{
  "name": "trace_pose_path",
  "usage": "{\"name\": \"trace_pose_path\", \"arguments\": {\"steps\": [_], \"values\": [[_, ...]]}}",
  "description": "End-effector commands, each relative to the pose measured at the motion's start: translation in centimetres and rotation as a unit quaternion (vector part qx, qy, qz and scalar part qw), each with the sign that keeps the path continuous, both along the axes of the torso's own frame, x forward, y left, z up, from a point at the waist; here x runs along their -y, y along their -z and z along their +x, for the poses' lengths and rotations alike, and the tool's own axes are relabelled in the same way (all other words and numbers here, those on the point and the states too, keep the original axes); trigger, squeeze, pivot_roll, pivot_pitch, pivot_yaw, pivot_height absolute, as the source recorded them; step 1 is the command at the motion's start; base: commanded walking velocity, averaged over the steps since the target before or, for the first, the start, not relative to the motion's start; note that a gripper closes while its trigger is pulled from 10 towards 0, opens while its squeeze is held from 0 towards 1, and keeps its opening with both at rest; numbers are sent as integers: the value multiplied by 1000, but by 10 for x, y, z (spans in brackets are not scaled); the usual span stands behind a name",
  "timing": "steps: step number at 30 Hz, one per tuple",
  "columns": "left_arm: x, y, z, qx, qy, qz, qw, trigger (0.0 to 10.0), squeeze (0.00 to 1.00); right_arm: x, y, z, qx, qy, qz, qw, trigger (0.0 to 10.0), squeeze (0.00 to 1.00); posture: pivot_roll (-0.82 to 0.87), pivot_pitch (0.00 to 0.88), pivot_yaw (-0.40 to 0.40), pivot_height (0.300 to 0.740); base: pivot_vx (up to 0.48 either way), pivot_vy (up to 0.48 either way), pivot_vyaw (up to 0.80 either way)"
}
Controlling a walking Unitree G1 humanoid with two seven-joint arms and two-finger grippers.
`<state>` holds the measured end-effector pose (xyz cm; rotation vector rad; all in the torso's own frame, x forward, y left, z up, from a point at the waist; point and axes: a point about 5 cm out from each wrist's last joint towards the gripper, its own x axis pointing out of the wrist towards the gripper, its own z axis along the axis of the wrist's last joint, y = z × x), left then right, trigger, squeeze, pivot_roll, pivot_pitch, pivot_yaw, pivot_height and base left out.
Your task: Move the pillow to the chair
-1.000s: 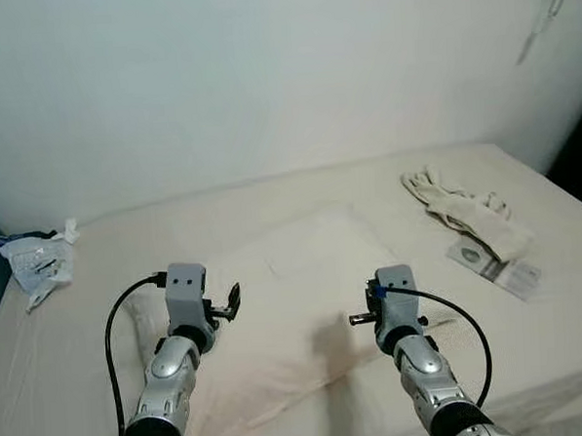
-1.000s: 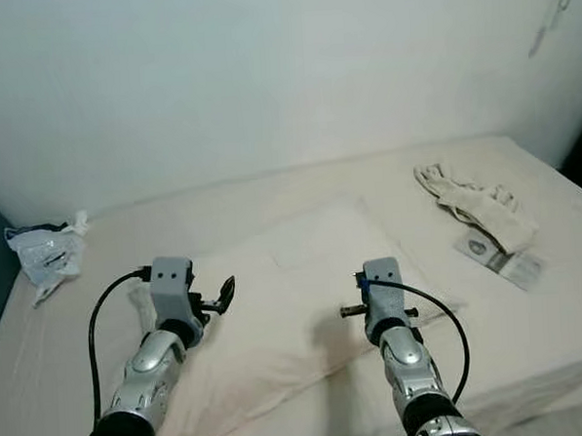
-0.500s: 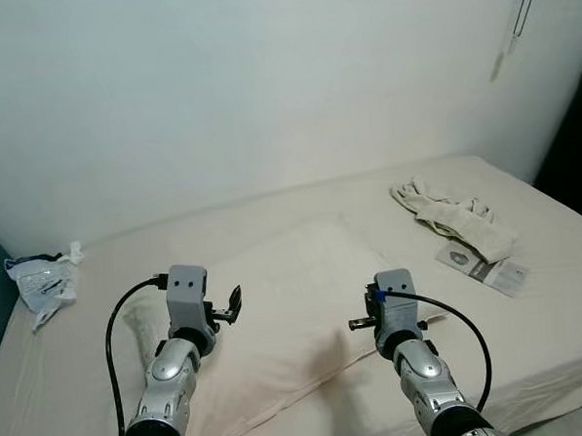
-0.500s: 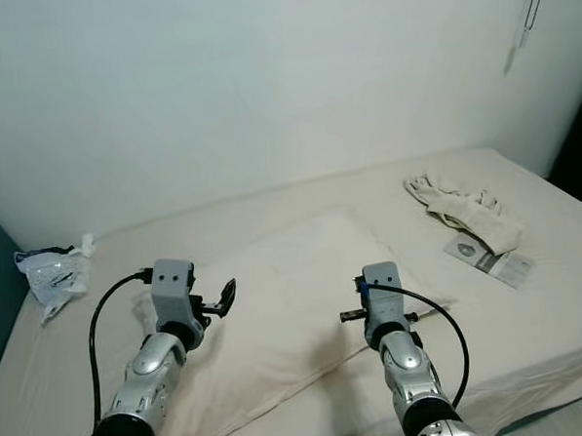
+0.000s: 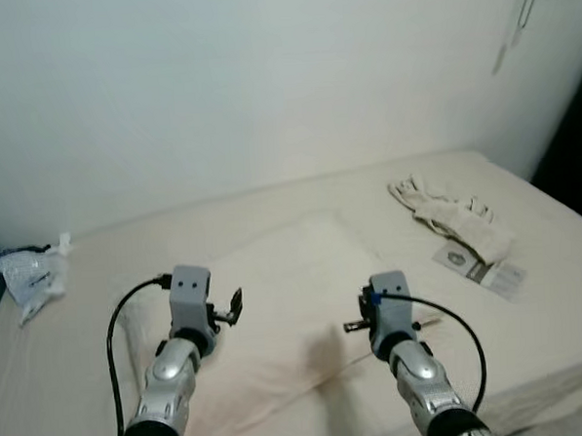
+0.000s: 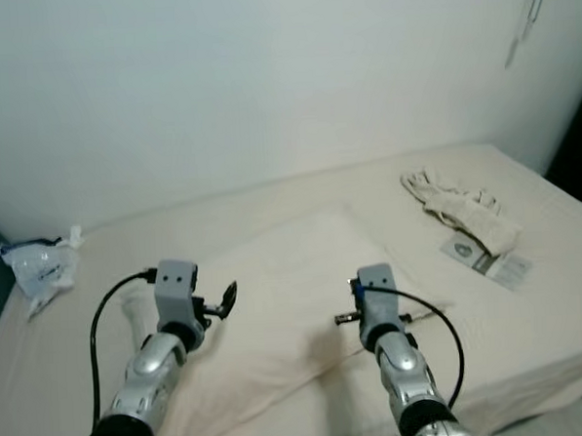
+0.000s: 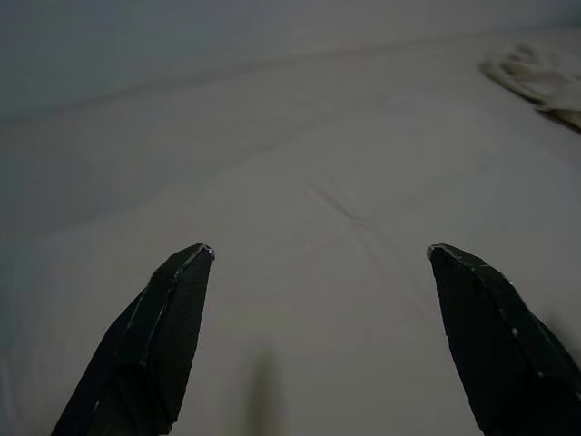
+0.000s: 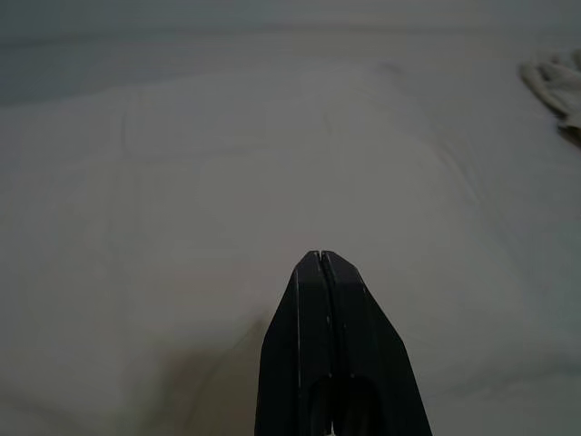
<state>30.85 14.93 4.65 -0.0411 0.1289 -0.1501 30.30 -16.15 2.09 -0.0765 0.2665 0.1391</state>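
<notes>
Cream cotton covers everything in front of me: a wide bed (image 5: 127, 246) against a plain white wall (image 5: 264, 73), and on it the large, flat cream fabric pillow (image 5: 294, 276) I am after. The pillow lies directly ahead of and beneath both my grippers, its near edge running under the arms.

My left gripper (image 7: 318, 259) hovers high above the pillow's left part, its two black fingers (image 7: 154, 336) spread wide apart with nothing between them; only pale fabric with a faint crease shows beyond the tips. My right gripper (image 8: 321, 259) hangs over the pillow's right part, its fingers pressed flat together, holding nothing, and a soft shadow lies on the fabric below it.

Well off to the left of the left gripper, near the wall, sits a crumpled clear plastic bag (image 5: 26, 276); I cannot tell what is in it. Far to the right of the right gripper lies a bunched off-white cloth (image 5: 447, 210), with a flat printed packet (image 5: 479, 267) just beside it toward the bed's near edge.
</notes>
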Motion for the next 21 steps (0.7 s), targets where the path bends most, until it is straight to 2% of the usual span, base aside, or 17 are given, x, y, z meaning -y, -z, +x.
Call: {"name": "trace_pose_path", "arguments": {"steps": [1, 21], "values": [[1, 5, -1, -16, 1, 5, 1000, 10000, 0, 2, 3, -2, -9, 6, 6, 1000, 10000, 0, -66, 15, 21, 740, 0, 0, 0], [-1, 9, -1, -39, -19, 8, 999, 10000, 0, 2, 6, -4, -21, -3, 10, 1000, 10000, 0, -69, 23, 12, 740, 0, 0, 0]]}}
